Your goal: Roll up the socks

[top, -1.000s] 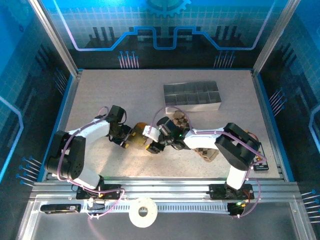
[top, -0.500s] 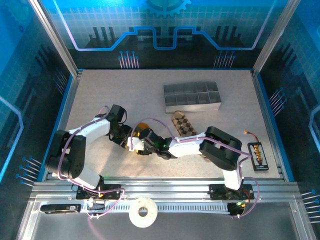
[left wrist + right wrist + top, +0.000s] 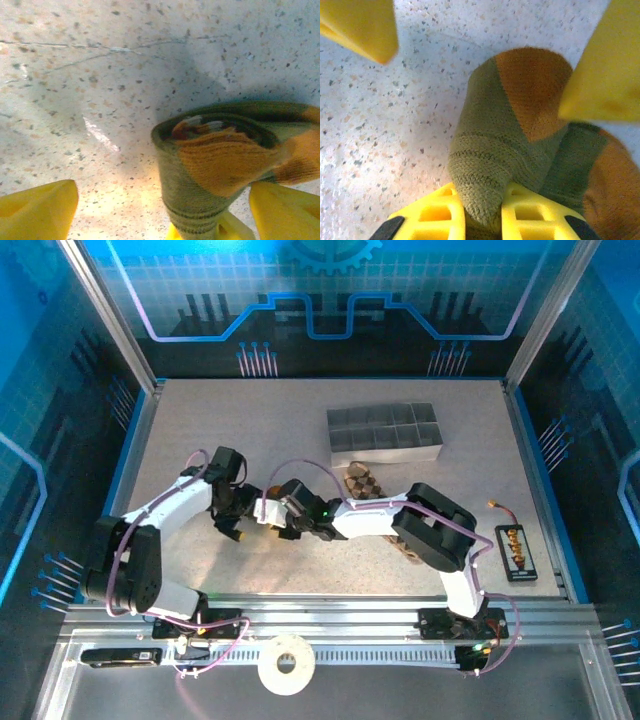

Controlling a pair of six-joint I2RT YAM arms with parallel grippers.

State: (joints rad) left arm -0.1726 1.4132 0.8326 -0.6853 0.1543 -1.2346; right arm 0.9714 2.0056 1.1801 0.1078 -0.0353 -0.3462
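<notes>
1. Two robot arms meet low over the counter (image 3: 230,430), left of centre.
2. Wide open, the left hand (image 3: 162,192) straddles the olive-green sock (image 3: 210,165), its yellow fingers (image 3: 35,210) well apart and holding nothing.
3. Stretched far across to its left, the right hand (image 3: 482,195) is pinched tight on a fold of that sock, which sits bunched on the counter.
4. Behind the right arm, the brown check sock (image 3: 362,483) lies near centre, partly hidden.
</notes>
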